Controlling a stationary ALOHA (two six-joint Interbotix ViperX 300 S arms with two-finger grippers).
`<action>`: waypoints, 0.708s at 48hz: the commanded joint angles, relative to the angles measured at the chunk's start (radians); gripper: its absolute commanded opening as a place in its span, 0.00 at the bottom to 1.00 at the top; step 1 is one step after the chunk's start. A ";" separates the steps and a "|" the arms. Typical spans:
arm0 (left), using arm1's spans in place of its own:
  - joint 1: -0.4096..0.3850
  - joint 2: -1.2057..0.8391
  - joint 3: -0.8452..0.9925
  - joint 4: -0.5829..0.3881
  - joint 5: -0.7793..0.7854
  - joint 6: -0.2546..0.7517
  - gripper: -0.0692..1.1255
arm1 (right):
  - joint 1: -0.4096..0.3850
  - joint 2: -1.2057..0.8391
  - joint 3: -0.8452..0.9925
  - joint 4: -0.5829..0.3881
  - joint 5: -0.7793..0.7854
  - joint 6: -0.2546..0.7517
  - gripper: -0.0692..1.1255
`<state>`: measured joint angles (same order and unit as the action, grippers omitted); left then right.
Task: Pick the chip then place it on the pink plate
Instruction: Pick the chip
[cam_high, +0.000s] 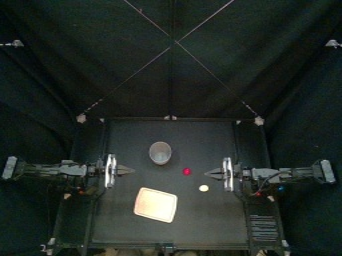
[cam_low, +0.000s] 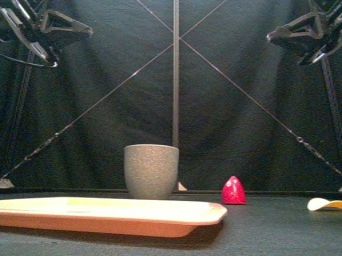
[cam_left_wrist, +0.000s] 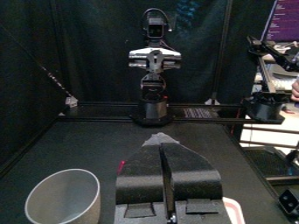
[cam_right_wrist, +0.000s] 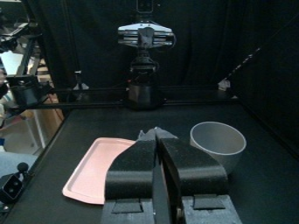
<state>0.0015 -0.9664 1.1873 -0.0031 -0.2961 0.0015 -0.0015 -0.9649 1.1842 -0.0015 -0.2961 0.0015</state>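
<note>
The chip (cam_high: 203, 187) is a small pale piece lying on the table right of centre; in the front view the chip (cam_low: 325, 204) sits at the far right. The pink plate (cam_high: 156, 204) lies flat near the front, left of the chip. My left gripper (cam_high: 128, 172) hovers shut at the table's left side, and my right gripper (cam_high: 213, 172) hovers shut at the right, just behind the chip. Both are empty. In the left wrist view the left gripper (cam_left_wrist: 162, 141) has its jaws pressed together; the right gripper (cam_right_wrist: 156, 133) looks the same, with the plate (cam_right_wrist: 96, 168) beyond it.
A tall grey speckled cup (cam_high: 160, 152) stands behind the plate, mid-table. A small red toy (cam_high: 187, 172) sits between the two grippers, right of the cup (cam_low: 151, 170). In the front view both arms hang high at the upper corners.
</note>
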 joint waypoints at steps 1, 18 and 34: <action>0.002 0.011 -0.012 0.000 0.002 0.000 0.11 | -0.009 0.043 -0.011 -0.005 -0.002 -0.005 0.11; 0.017 0.009 0.000 0.000 0.002 -0.002 0.11 | -0.026 0.304 -0.061 0.002 0.199 0.005 0.21; 0.037 0.009 0.008 0.000 0.002 0.000 0.11 | -0.002 0.305 -0.281 -0.098 0.979 0.035 0.25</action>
<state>0.0322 -0.9633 1.2057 -0.0031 -0.2915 0.0015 -0.0153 -0.6351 0.9572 -0.0690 0.5937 0.0245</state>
